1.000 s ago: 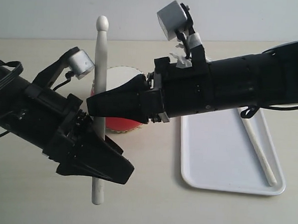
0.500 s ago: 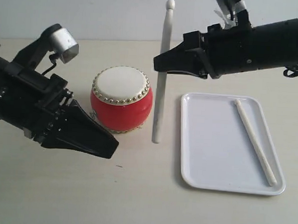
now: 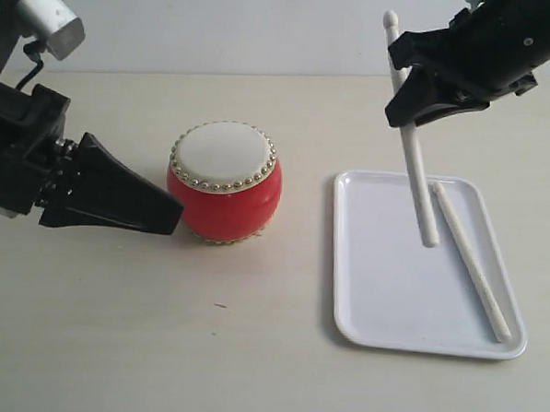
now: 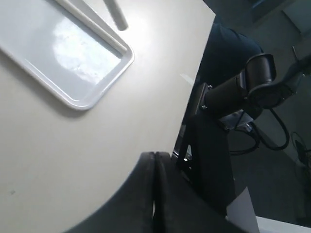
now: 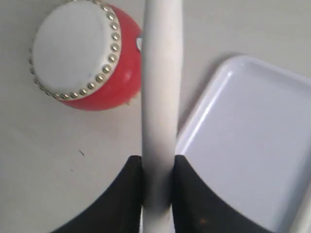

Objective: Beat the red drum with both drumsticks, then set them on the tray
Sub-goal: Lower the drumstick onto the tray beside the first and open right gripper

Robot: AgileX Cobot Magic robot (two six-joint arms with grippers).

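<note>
Since half a second ago, my right gripper (image 3: 402,104) has carried the held drumstick (image 3: 416,181) from beside the red drum (image 3: 224,181) across to the tray (image 3: 372,285). My left gripper (image 3: 166,221) has drawn back leftward. The other drumstick (image 3: 470,262) lies flat in the tray, running diagonally toward its near right corner. The held drumstick is pinched firmly and stands nearly upright, bead end up. Its lower end is over the tray just beside the lying one's far end. The left jaws are pressed together with nothing between them, pointing rightward high above the table.
</note>
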